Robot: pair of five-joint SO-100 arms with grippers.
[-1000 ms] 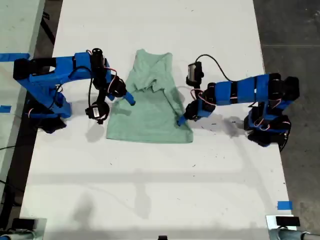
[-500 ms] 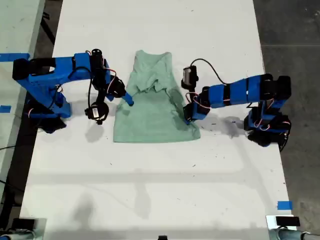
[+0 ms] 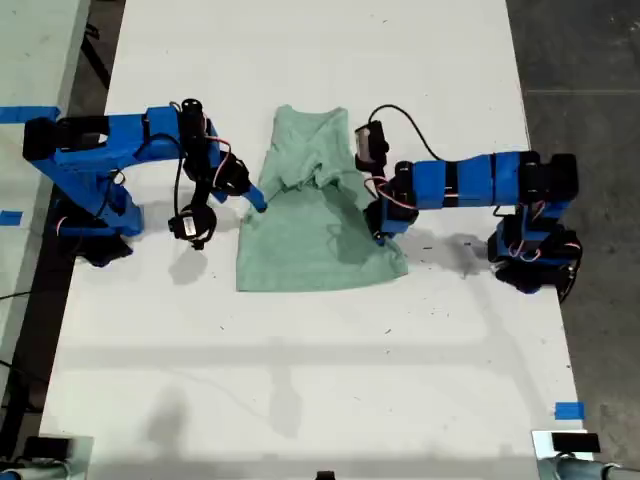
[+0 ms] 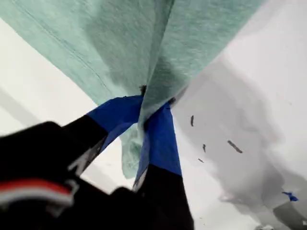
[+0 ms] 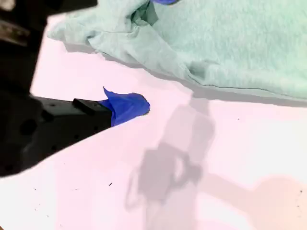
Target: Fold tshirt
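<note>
The pale mint-green tshirt (image 3: 310, 235) lies crumpled on the white table (image 3: 300, 380), neck toward the far edge, with folds across its upper part. My first gripper (image 3: 378, 228) is at the tshirt's edge on the exterior view's right. In the first wrist view it (image 4: 152, 112) is shut on a pinched ridge of the cloth (image 4: 120, 43). My second gripper (image 3: 258, 200) is at the tshirt's other edge and stands open. One blue-taped fingertip (image 5: 127, 108) is over bare table beside the cloth (image 5: 230, 43).
Both blue arm bases stand on the table, one at each side in the exterior view. A blue tape mark (image 3: 568, 410) sits near the front corner on the exterior view's right. Dark floor (image 3: 590, 60) runs past the table's edge there.
The tshirt's lower part has slid toward the exterior view's right with my first gripper holding its edge. That arm has drawn back a little. My second gripper has hardly moved.
</note>
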